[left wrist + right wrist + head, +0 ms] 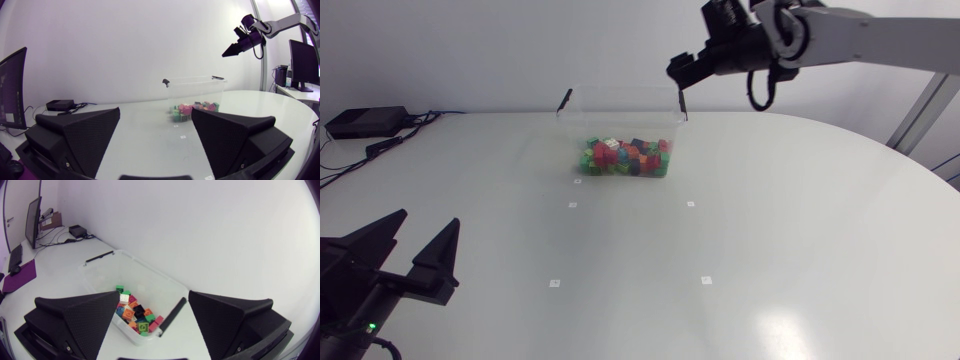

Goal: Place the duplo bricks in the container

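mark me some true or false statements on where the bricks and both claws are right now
1. The duplo bricks lie inside the clear container. True.
2. The right claw is shut on a brick. False: it is open and empty, up above the container.
3. The left claw is open and holds nothing. True.
4. The container has a lid on. False: its top is open.
5. The left claw hangs over the container. False: it sits low at the near edge of the table, well apart from the container.
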You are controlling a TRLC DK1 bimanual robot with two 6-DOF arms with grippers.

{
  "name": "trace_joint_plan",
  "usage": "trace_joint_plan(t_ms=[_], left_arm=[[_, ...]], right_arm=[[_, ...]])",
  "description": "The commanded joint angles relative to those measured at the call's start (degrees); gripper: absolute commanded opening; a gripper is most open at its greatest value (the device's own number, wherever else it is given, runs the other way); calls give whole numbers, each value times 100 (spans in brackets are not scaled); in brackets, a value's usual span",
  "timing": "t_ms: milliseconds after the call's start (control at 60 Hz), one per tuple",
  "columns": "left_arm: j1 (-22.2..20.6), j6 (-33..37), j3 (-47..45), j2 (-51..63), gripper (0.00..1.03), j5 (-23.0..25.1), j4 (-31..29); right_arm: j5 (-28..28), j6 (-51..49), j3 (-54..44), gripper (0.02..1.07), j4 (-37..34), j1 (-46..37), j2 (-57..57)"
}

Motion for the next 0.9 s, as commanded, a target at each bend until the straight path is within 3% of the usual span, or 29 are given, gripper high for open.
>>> trace_joint_plan(t_ms=[0,283,367,883], left_arm=[[41,-89,-117,-47,99,-52,-33],[41,-89,-117,-47,99,-52,-24],[41,-89,-117,-47,99,-52,-24],[41,-89,-117,-47,99,-52,-33]], right_arm=[[63,-40,-485,102,115,-243,-521],[212,-93,-2349,102,854,-1122,-2068],[502,-75,-2876,102,1073,-1297,-2543],[907,-286,-5478,102,1425,-1983,-5241]])
